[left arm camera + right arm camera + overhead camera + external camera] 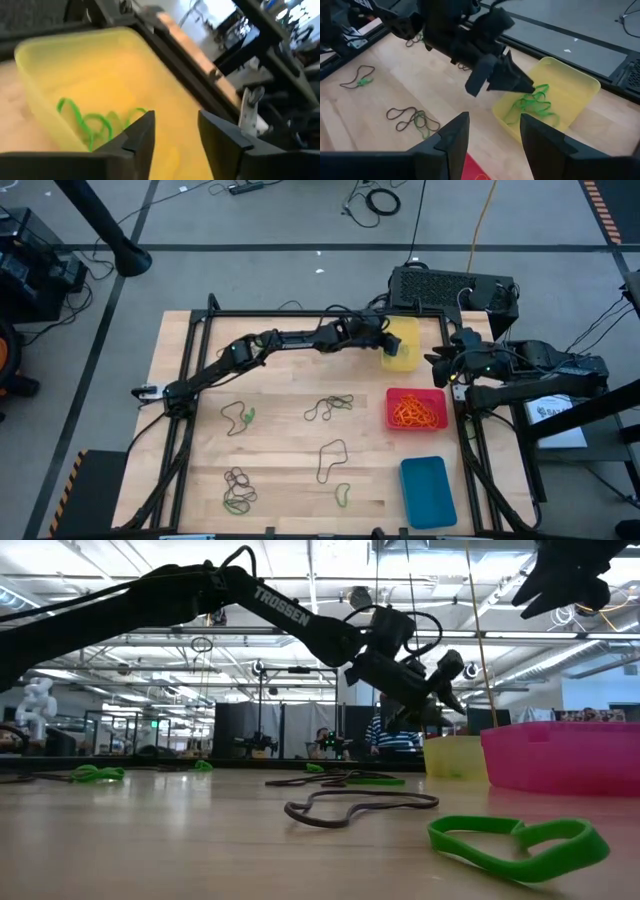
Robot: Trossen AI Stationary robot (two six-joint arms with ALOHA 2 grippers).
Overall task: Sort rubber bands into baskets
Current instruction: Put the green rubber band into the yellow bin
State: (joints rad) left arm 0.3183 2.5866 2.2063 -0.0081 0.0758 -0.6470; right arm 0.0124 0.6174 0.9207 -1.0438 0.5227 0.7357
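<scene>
Left gripper (392, 348) hung over the yellow basket (406, 330), jaws released.
Green rubber bands (532, 105) lay inside, sorted by colour; right gripper (490, 137) waited near the surface's right edge, jaws apart.

A robotics lab in a big open industrial hall.

The wooden counter (290, 440) stands on a grey concrete floor (280, 215) strewn with cables (380, 200) and marked with hazard-striped tape (598, 202). Across the counter, the low view shows a high ceiling with exposed beams and strip lights (300, 650), black curtained partitions (270, 730), a white humanoid robot (35, 705) and seated people (395, 740). A black box (450, 288) sits at the counter's far edge.
</scene>
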